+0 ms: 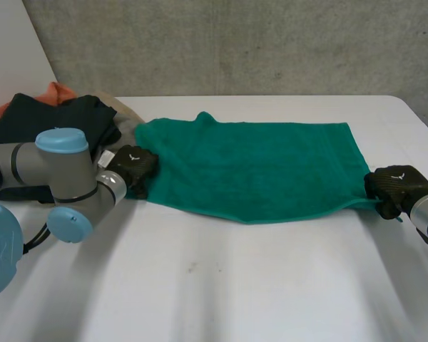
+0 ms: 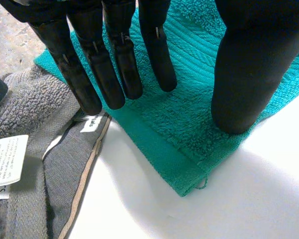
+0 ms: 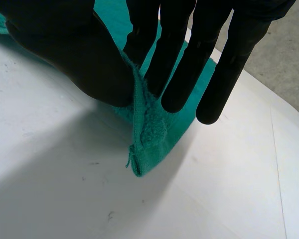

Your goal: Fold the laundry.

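One green towel (image 1: pixel 250 167) is lying spread flat across the middle of the table (image 1: pixel 221 285), showing no fold. Left hand (image 1: pixel 132 165) is resting on its near-left corner, fingers (image 2: pixel 117 69) straight and slightly apart, thumb pressing the cloth, pinching nothing. Right hand (image 1: pixel 394 185) is pinching the near-right corner between thumb and fingers, that corner standing up off the table. Laundry pile (image 1: pixel 57 117) is waiting at the table's far-left corner. Judging the first fold as only being set up, with nearly all the task remaining

Teal terry towel (image 1: pixel 253 171) lies spread out flat.
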Controlling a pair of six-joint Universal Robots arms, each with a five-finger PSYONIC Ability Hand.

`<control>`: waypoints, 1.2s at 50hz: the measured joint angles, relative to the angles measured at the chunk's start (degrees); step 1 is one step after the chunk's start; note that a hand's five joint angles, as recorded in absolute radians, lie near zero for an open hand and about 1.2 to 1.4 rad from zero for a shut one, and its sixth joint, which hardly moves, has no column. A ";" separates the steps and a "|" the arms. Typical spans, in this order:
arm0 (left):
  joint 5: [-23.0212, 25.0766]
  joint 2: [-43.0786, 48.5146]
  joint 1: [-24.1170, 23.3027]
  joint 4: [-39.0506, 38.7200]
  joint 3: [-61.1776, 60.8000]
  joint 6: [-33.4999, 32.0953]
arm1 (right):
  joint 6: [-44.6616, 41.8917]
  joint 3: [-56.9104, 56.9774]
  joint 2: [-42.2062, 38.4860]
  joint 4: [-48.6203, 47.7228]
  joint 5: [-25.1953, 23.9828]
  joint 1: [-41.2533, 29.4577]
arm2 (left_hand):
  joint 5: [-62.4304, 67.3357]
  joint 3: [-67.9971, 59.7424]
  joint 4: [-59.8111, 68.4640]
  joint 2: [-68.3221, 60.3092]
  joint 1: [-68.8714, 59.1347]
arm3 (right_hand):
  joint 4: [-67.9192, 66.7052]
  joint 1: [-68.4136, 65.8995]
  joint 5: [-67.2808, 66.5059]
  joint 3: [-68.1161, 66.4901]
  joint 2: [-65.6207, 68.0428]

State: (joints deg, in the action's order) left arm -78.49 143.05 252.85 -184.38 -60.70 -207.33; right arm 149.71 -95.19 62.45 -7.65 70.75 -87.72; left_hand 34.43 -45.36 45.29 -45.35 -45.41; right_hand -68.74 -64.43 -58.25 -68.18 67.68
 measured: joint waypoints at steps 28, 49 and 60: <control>-0.69 -11.92 -1.81 1.80 -8.60 0.13 | -2.11 1.00 2.59 4.61 0.37 0.25 | 21.71 -22.75 23.20 -23.04 -21.06 | 0.00 0.00 0.00 0.00 0.00; 6.26 -12.82 -6.04 -0.37 -18.67 2.87 | -7.66 1.46 6.64 15.46 -0.23 -0.04 | -14.55 14.59 -15.35 14.91 15.96 | -0.01 0.00 0.00 0.00 0.00; 3.88 -6.20 -12.58 -2.28 -9.58 6.00 | -1.86 1.60 10.49 15.63 -2.51 0.08 | -12.48 13.46 -13.42 13.55 13.84 | -0.01 0.00 0.00 0.00 0.00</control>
State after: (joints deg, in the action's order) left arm -74.60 136.85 240.26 -186.66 -70.28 -201.33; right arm 147.85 -93.59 72.94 7.98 68.24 -87.63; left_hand 21.96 -31.90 31.88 -31.80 -31.56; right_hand -68.75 -64.43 -58.25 -68.18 67.68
